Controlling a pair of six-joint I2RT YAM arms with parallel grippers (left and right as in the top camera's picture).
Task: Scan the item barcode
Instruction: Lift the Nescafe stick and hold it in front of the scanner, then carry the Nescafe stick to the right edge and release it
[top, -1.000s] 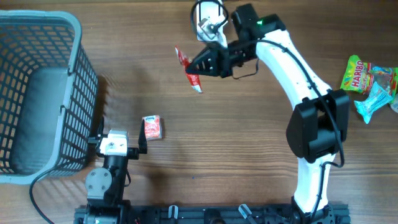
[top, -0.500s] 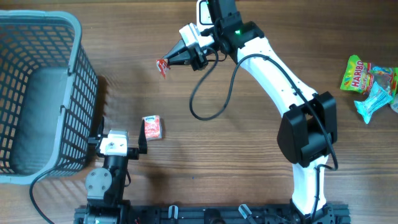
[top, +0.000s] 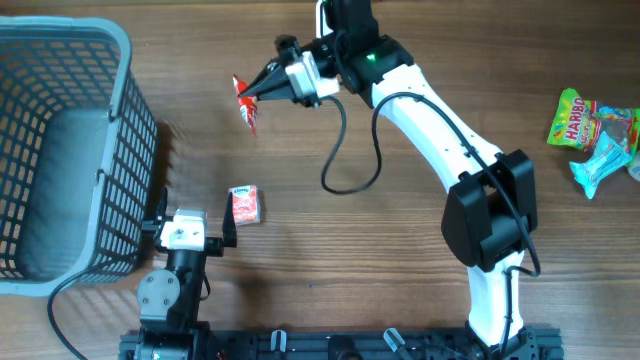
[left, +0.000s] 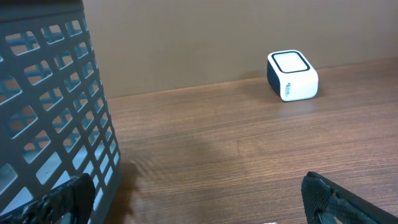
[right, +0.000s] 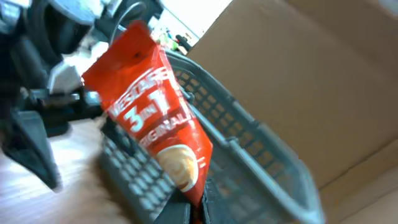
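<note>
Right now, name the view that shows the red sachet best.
Right wrist: the sachet fills the frame, its "3 in 1" print readable. Overhead shows only a small red sliver at the right pincer. Left wrist does not show it.

**A:** The basket (top: 60, 150) sits far left on the surface (top: 350, 250), with the left tool (top: 193, 218) just beside its near right corner.

**B:** And a small packet (top: 244, 204) lies right of that tool. Farther back, the sachet (top: 245, 100) is held in the right tool (top: 262, 88).

**A:** The snack bags (top: 592, 135) are far right, and the scanner (left: 292, 75) is at the back edge.
</note>
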